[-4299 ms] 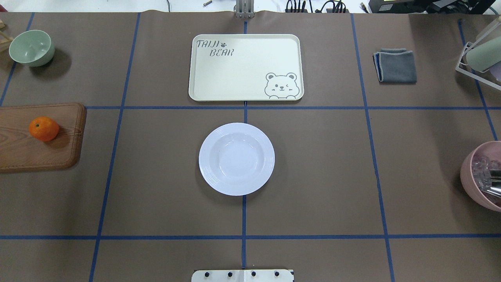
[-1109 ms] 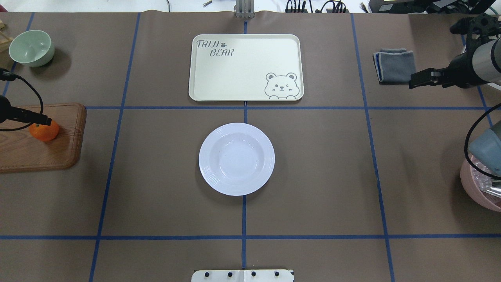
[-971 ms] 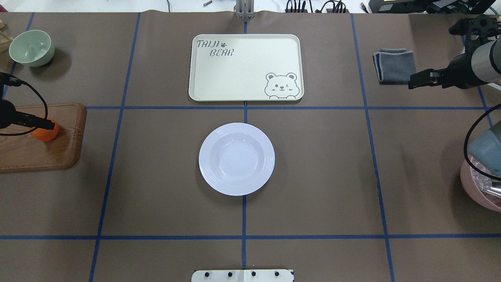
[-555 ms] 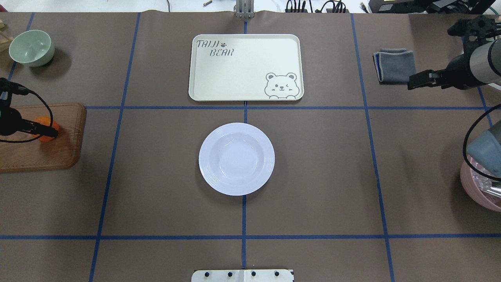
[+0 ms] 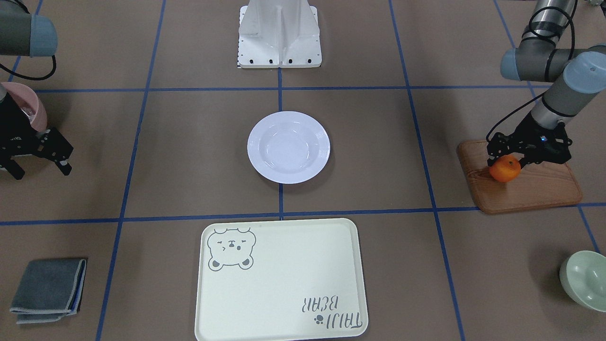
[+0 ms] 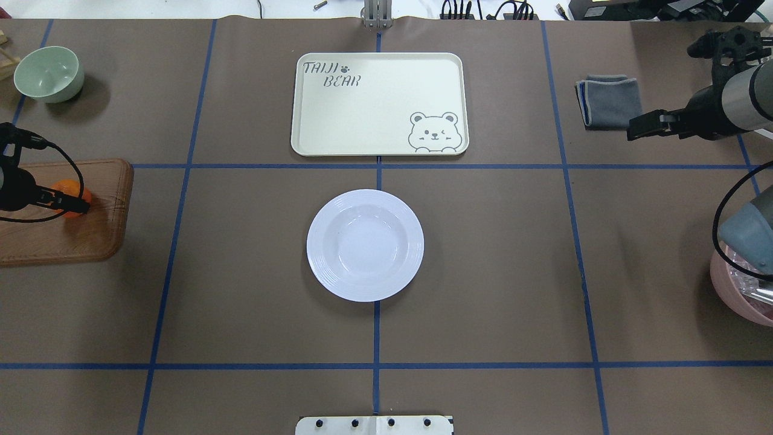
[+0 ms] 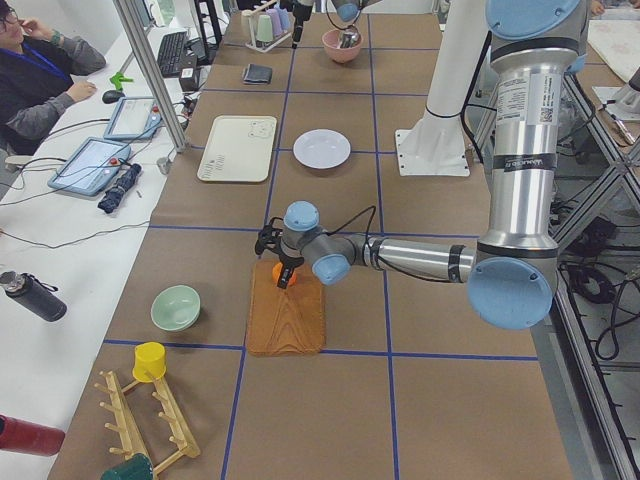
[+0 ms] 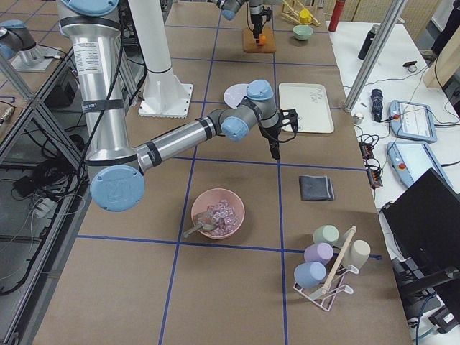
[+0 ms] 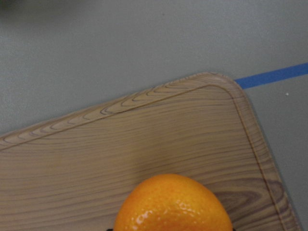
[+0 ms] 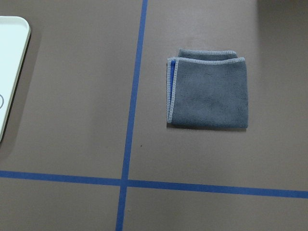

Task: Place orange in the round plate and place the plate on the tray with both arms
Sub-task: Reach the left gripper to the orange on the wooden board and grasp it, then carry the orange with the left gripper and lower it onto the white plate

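Front-facing: left gripper (image 5: 507, 160) straddles the orange (image 5: 504, 171) on the wooden board (image 5: 535, 189), at 3 o'clock from the round plate (image 5: 289, 147). Fingers flank the fruit; whether they are pinching it, cannot tell. Right gripper (image 5: 40, 169) at 9 o'clock, jaws spread, nothing between. Tray (image 5: 284, 279) at 6 o'clock.

Overhead: orange at 9 o'clock of plate, half hidden by a finger; tray at 12.

Left wrist: orange low centre, sitting on board; fingers out of frame.

Right wrist: grey cloth (image 10: 209, 89) below.

Step, as judged: picking the orange. Next calls for a firm clench, a lift clear, and a carry to the plate's hollow.
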Robot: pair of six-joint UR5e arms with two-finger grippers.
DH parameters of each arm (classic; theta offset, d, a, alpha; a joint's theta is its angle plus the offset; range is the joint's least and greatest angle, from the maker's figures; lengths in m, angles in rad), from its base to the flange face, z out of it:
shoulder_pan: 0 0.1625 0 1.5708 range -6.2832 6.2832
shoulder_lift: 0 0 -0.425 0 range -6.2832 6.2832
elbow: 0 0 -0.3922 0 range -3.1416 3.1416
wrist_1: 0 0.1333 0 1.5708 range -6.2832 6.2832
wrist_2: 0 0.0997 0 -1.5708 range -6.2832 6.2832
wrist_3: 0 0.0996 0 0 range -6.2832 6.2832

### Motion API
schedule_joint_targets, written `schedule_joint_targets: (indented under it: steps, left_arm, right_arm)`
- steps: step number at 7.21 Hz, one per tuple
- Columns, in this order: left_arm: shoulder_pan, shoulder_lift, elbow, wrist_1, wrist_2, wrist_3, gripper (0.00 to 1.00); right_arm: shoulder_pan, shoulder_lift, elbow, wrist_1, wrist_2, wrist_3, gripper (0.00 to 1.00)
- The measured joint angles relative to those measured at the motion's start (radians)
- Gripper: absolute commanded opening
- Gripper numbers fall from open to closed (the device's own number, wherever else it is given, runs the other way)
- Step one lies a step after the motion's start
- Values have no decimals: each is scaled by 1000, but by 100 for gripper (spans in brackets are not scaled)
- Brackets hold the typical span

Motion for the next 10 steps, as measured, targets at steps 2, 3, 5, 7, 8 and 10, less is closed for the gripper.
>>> schedule_joint_targets:
  steps: [2, 3, 5, 7, 8, 10]
  left_arm:
    - [-37, -90, -97, 184, -37, -27, 0]
    - [-24, -185, -146, 329, -12, -90, 0]
    - [90, -396, -211, 589, 72, -268, 0]
    - [251, -580, -220, 766, 187, -443, 0]
    - [340, -644, -201, 796, 256, -525, 0]
    - [486, -771, -96, 808, 370, -654, 0]
  right_arm:
    - [-13, 2, -3, 5, -3, 0, 100]
    - [-20, 3, -6, 7, -3, 1, 100]
    - [-25, 4, -8, 8, -4, 2, 100]
    - [-26, 5, -9, 9, -10, 2, 100]
    - [-26, 5, -10, 9, -12, 2, 100]
    - [-28, 5, -11, 9, -12, 2, 100]
